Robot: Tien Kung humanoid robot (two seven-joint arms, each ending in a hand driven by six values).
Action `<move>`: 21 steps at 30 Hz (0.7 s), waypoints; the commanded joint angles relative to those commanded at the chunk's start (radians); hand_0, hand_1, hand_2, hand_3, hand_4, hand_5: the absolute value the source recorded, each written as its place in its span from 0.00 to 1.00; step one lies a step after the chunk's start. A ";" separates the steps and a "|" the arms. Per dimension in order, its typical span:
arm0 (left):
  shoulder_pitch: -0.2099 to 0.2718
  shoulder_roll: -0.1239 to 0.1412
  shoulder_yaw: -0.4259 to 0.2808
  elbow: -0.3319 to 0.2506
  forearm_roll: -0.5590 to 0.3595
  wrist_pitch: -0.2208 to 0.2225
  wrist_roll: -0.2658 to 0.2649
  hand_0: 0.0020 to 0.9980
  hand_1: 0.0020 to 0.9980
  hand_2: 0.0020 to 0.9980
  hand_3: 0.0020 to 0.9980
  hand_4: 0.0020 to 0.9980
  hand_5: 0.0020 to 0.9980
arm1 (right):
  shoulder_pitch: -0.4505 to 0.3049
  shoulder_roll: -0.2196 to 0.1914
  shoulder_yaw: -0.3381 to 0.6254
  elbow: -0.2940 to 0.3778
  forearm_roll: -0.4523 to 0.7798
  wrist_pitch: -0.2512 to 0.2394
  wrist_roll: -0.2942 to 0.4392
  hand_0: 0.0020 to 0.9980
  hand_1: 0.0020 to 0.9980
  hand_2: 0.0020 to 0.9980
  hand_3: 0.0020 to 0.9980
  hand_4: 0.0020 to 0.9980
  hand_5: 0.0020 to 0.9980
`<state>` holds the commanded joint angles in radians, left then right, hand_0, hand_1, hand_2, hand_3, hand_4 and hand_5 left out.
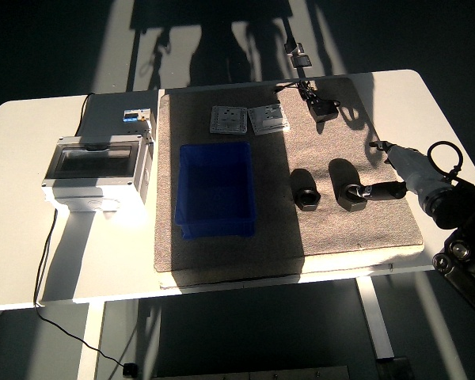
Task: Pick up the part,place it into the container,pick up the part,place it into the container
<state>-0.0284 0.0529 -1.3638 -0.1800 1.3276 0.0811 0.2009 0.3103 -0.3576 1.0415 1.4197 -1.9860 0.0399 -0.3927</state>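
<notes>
Task not begun: both dark hexagonal metal parts, one [306, 190] and the other [349, 192], lie on the mat at 3 o'clock of the empty blue plastic container [216, 188] (nothing deposited), the right robot hand [384, 170] spread, one finger above the nearer part.

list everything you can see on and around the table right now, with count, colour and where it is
table: 1, white, fills the middle of the view
mat: 1, beige, over the table's centre and right
container: 1, blue, empty, on the mat left of centre
parts: 2, dark metal, hollow cylinders side by side on the mat right of the container
socket plates: 2, pale grey, on the mat behind the container
plug adapter with cable: 1, black, far right of the mat
electrical box: 1, grey with a clear lid, on the table's left
cable: 1, black, trailing off the front left
right robot hand: 1, grey and black, from the right, fingers spread at the right-hand part
</notes>
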 joint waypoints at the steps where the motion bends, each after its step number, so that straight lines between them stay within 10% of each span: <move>1: 0.000 0.001 -0.001 0.000 0.002 0.000 0.000 0.70 0.63 0.60 0.66 0.67 0.61 | 0.004 0.001 -0.008 -0.009 0.000 -0.001 0.001 0.98 0.75 0.89 0.92 0.96 0.46; 21: 0.001 0.001 -0.013 0.000 0.025 -0.003 0.010 0.70 0.63 0.61 0.67 0.67 0.63 | 0.041 0.023 -0.142 -0.124 0.022 -0.090 0.015 0.89 0.53 0.81 0.86 0.98 0.48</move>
<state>-0.0277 0.0539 -1.3763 -0.1800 1.3530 0.0776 0.2107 0.3516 -0.3348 0.8990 1.2960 -1.9644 -0.0500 -0.3779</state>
